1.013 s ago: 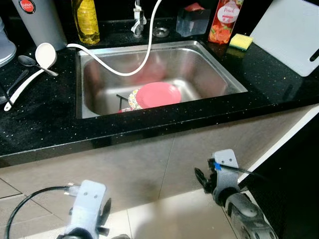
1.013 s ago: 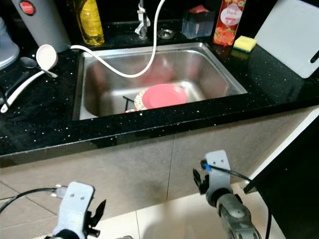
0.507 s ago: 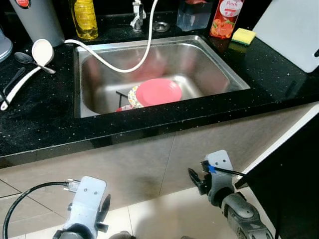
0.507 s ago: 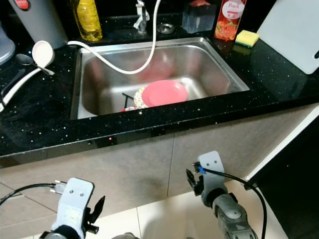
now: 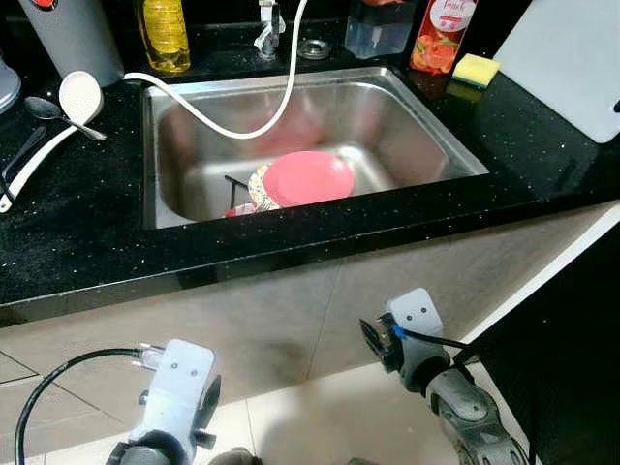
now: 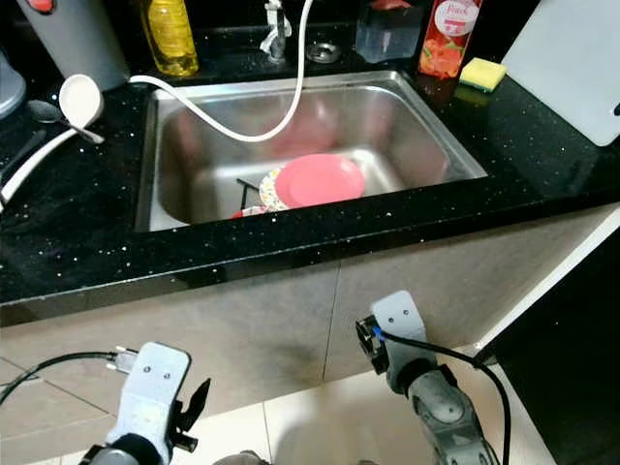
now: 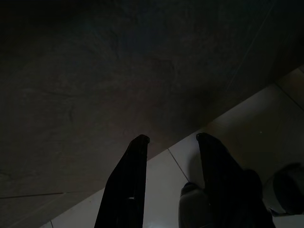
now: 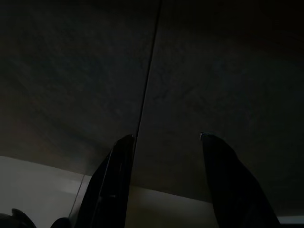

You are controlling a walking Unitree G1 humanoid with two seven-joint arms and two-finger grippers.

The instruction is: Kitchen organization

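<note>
On the black speckled stone table (image 5: pixel 77 232), far left, a white plastic ladle (image 5: pixel 58 121) lies beside a dark metal spoon (image 5: pixel 44 108). Behind stands a yellow oil bottle (image 5: pixel 165 34). The stainless steel sink (image 5: pixel 426 126) holds a round pink plate (image 5: pixel 308 177) on patterned dishes, with a white hose (image 5: pixel 232 121) curving in. Right of it sit an orange juice bottle (image 5: pixel 438 34), a yellow sponge (image 5: pixel 472 70) and a white cutting board (image 5: pixel 567 58).

The left claw (image 7: pixel 168 140) and right claw (image 8: pixel 164 137) hang low before the cabinet, fingers spread apart, empty. Raising one arm over the rim should come first, descending onto the plate's near edge clear of the hose.

Since a second ago the camera has tilted slightly; the right arm drifted leftward.
</note>
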